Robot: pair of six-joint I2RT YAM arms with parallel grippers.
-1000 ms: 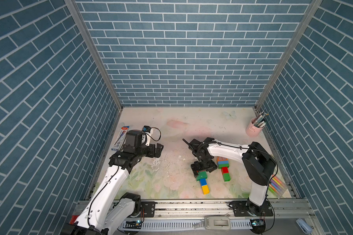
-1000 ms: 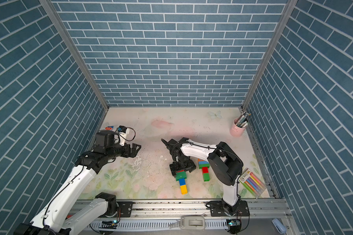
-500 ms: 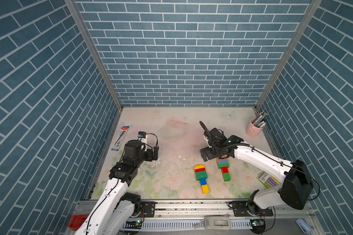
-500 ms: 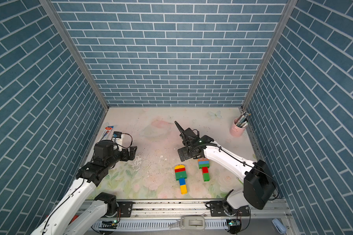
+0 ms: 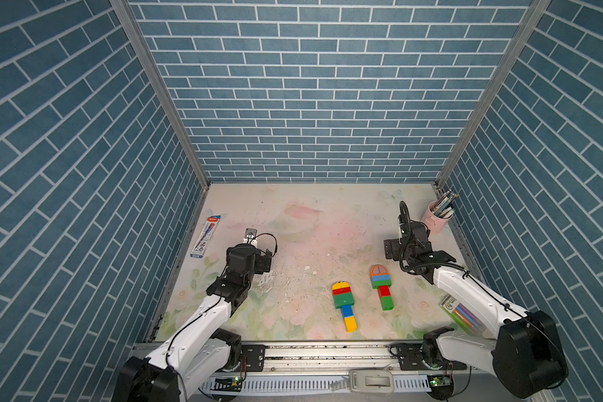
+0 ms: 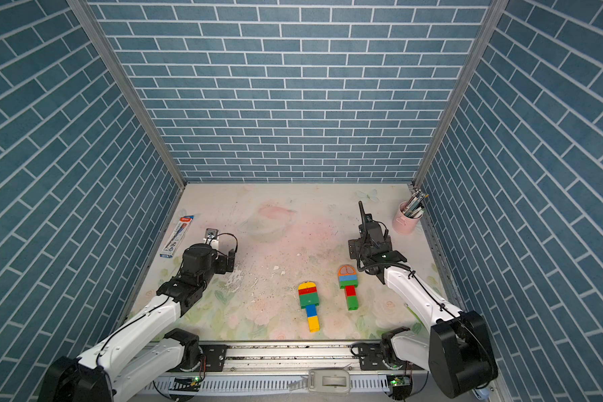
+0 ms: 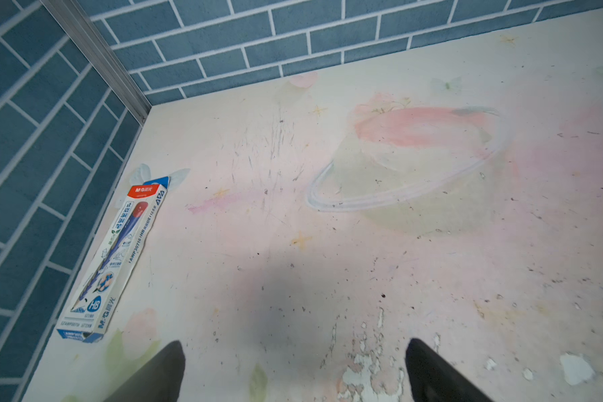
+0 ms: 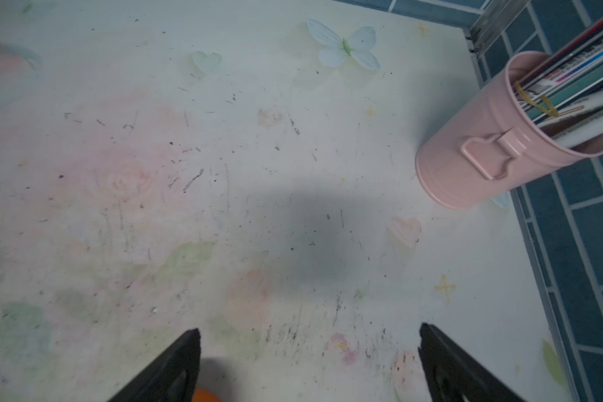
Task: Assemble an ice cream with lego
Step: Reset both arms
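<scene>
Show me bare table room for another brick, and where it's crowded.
Widest: back middle of the table, between pencil box and pink pen cup. Smaller: front, between left arm and yellow-topped lego stack. Crowded: front right, around orange-topped lego stack, marker pack and right arm.

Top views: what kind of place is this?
Probably a staged robot data-collection cell, not a real room: brick-print panels box in a floral tabletop, the left arm and right arm sit on a front rail, with a pink pen cup as a prop.
</scene>
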